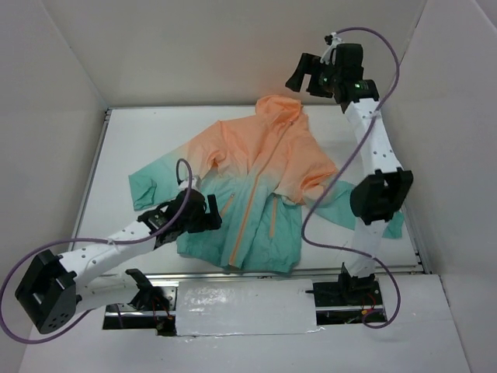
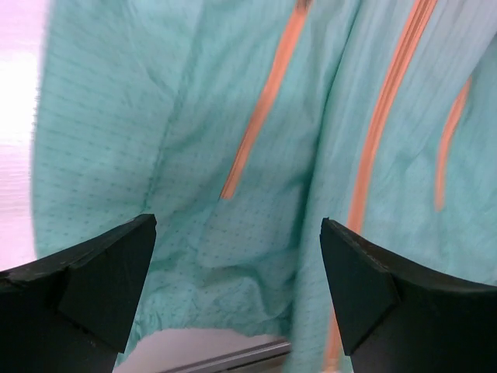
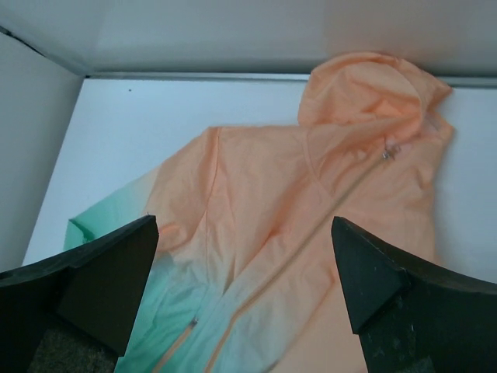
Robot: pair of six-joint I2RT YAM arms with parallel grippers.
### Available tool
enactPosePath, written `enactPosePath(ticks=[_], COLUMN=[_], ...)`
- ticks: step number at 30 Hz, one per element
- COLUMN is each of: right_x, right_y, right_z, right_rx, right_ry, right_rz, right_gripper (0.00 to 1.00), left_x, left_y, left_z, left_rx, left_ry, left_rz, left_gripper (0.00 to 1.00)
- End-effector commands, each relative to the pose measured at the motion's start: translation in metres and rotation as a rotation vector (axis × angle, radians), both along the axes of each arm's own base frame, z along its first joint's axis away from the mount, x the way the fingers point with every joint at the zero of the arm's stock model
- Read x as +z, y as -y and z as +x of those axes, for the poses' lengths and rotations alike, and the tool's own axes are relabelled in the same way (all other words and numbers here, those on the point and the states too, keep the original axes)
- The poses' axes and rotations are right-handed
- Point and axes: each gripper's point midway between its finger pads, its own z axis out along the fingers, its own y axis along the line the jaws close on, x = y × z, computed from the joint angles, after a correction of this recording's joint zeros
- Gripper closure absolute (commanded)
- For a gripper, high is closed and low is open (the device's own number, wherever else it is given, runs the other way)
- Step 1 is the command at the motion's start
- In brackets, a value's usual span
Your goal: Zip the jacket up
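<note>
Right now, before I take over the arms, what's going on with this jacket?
The jacket lies flat, front up, on the table. The left gripper hovers open over its teal hem, holding nothing. The right gripper is open too, raised above the hood end. The front zipper looks closed, with a small pull near the collar, so the zipping seems done.

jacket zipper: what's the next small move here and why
Probably raise the left gripper away from the hem and retreat. The zipper pull seems to sit at the collar, and the jacket front looks closed along its length. Both grippers are open and hold nothing; the right gripper hangs above the hood.
</note>
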Motion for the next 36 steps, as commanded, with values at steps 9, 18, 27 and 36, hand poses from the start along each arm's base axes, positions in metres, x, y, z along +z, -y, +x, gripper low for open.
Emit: enactPosePath(ticks=[9,18,27,36], right_x=[0.110,0.091,0.059,0.056], right_y=[0.011,0.063,0.088,0.087], right_z=[-0.274,-0.391,-0.429,-0.422], right_rx=[-0.064,-0.197,-0.249,-0.256], right_ry=[0.234,0.351,0.319,0.289], right_rz=[0.118,0.160,0.076,0.060], right_gripper=[0.00,0.00,0.00,0.00], left_x=[0.201,0.273,0.271,0.267], left_y=[-0.108,-0.199,-0.242,-0.247], left_z=[0.063,-0.026,-0.093,-0.098], left_rx=[0.486,0.679,0.729,0.730], left_ry=[0.311,0.539,0.644,0.636], left_rz=[-0.017,0.064,0.059,0.086], left_gripper=[0.01,0.01,0.01,0.01])
